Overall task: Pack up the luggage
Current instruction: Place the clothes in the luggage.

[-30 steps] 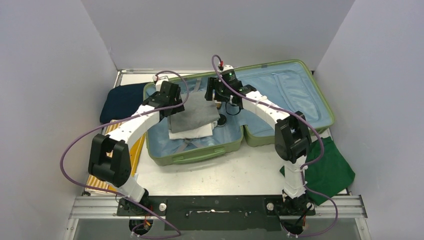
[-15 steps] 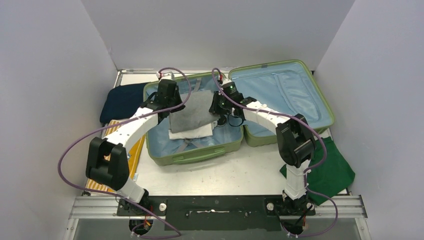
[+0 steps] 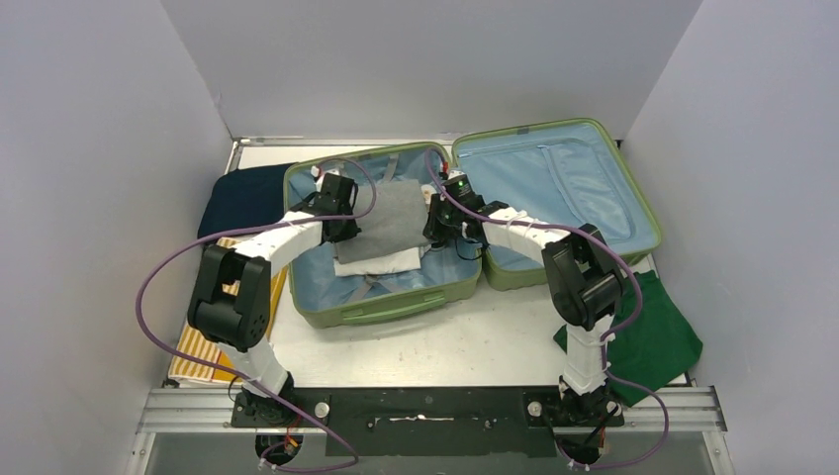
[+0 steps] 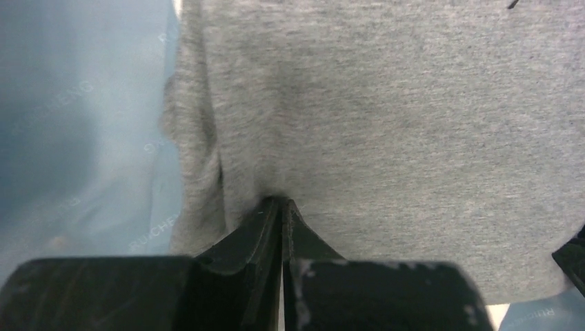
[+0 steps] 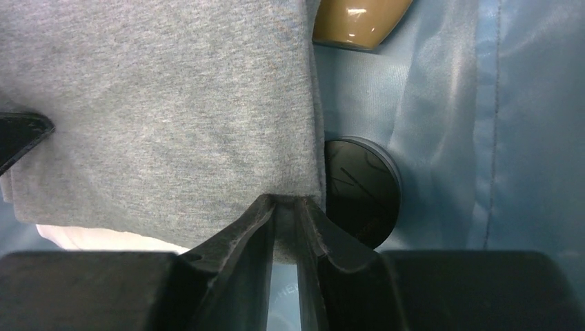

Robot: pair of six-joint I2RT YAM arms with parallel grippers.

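Luggage: the luggage (image 3: 396,305) is a large light-green hard-shell case, lying open and flat across the far half of the table, its two halves side by side.
Luggage base: the half nearer the table's left edge, lined in light-blue fabric, with grey straps (image 3: 374,285) lying on the lining toward the near wall.
Luggage lid: the half reaching toward the far right corner, with the same blue lining and a green rim all round.
Left gripper: the left gripper (image 4: 281,204) has its fingers pressed together on a fold at the edge of the grey garment (image 4: 386,124).
Right gripper: the right gripper (image 5: 286,201) pinches the opposite edge of the same garment, with the cloth caught between its nearly closed fingers.
Grey garment: it is spread between the two grippers inside the base half, over a white garment (image 3: 381,263).
Beside the right fingers: a round black object (image 5: 362,189) on the lining, and a glossy tan object (image 5: 359,17) beyond it.
Left arm: it rises from its base at the near edge, elbow raised toward the left edge, forearm reaching right over the case wall.
Right arm: elbow raised near the lid's near corner, forearm reaching left into the base half.
Around the case: a navy folded cloth (image 3: 237,198) at the far left, a yellow striped item (image 3: 203,341) along the left edge, and a green cloth (image 3: 653,336) toward the near right corner.
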